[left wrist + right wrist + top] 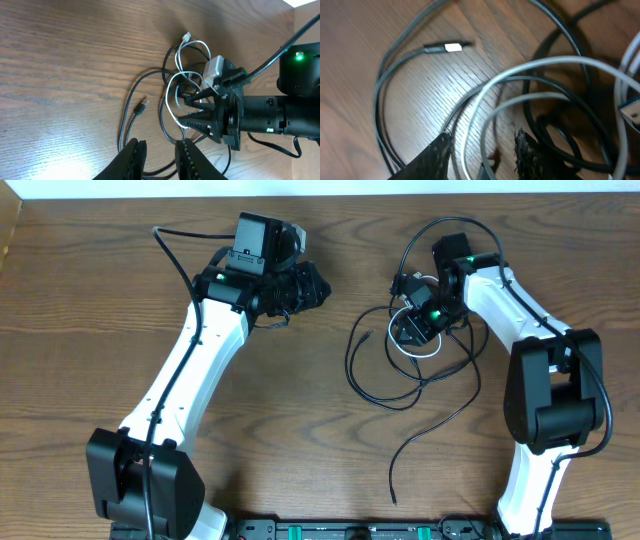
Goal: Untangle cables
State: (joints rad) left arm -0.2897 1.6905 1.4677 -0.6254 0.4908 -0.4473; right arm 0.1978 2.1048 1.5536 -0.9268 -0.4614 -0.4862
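Right gripper (482,136) is down in the tangle on the right half of the tabletop (300,430), towards the far edge. Its jaws stand apart, astride a strand of the white cable (555,61), and nothing is pinched yet. That white cable loops over and through the coils of the black cable (392,480), and a small white block (214,67) sits right against the gripper body. The black cable's long free end runs out towards the near edge. One plug end (142,105) lies bare on the wood, on the tangle's left side. The left gripper (160,156) hangs near the middle of the far edge, well apart from the heap. Its fingers (134,159) are only narrowly parted, with no cable caught between them.
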